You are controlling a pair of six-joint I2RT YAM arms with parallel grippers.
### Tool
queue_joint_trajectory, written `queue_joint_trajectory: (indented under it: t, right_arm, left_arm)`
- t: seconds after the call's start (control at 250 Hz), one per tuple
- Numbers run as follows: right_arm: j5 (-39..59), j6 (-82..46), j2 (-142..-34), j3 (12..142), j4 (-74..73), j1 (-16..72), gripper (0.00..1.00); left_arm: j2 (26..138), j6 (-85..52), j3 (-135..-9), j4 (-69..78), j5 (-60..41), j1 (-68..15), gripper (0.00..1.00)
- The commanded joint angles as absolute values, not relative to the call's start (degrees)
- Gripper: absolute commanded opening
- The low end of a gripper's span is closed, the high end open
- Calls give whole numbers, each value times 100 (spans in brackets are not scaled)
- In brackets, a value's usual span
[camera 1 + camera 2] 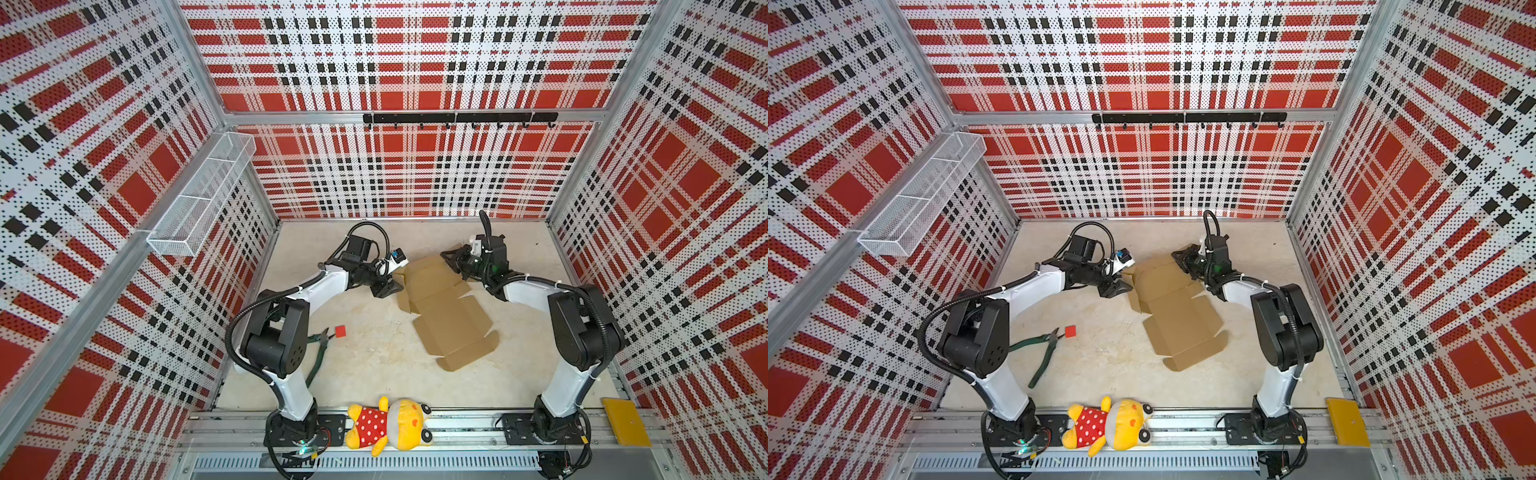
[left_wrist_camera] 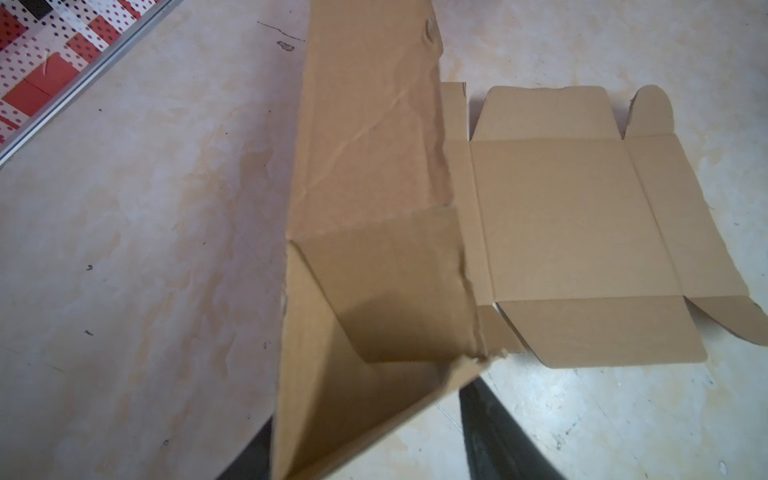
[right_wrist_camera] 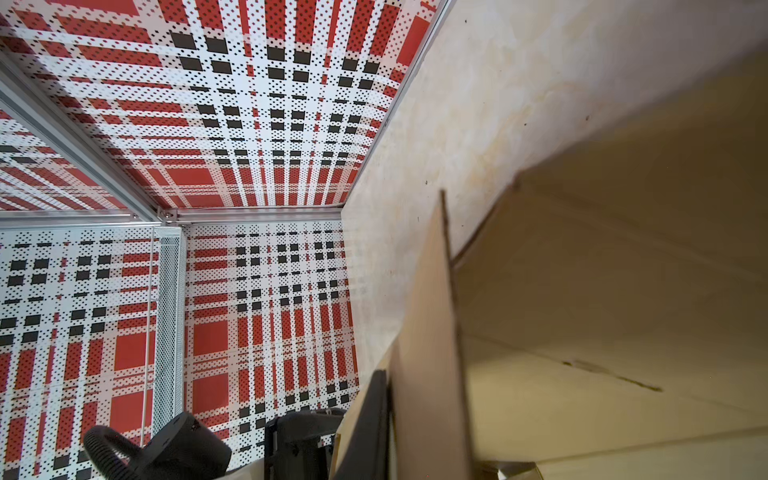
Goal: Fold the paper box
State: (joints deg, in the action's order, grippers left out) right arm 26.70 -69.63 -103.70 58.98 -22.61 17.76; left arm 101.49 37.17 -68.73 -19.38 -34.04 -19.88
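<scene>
The paper box (image 1: 449, 316) is a flat brown cardboard sheet with flaps, lying on the table in both top views (image 1: 1179, 320). Its far end is lifted. My left gripper (image 1: 392, 286) is at the sheet's far left edge. In the left wrist view its jaws (image 2: 365, 407) stand open around a raised, creased side flap (image 2: 365, 145), and bare table shows between the flap and one finger (image 2: 498, 436). My right gripper (image 1: 452, 257) is at the far right corner. It is shut on an upright flap (image 3: 424, 353), with one dark finger (image 3: 370, 419) pressed flat against it.
A red cube (image 1: 340, 331) and green-handled pliers (image 1: 1042, 353) lie on the left of the table. A yellow plush toy (image 1: 388, 428) rests on the front rail, with a yellow flat plate (image 1: 625, 422) at the front right. A wire basket (image 1: 199, 195) hangs on the left wall.
</scene>
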Motion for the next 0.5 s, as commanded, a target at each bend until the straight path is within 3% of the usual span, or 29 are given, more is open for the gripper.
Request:
queue_joint_trajectory:
  t: [0.0,0.496]
  right_arm:
    - [2728,-6842,-10259,5767,-2569,1762,9]
    - [2794,-7009,-10205,5565,-3098,1661,8]
  left_arm:
    - [9937,3338,-6802,-1539,-3307,-2057,55]
    - [9530,2951,-6223,-1484,-3709,-2525,50]
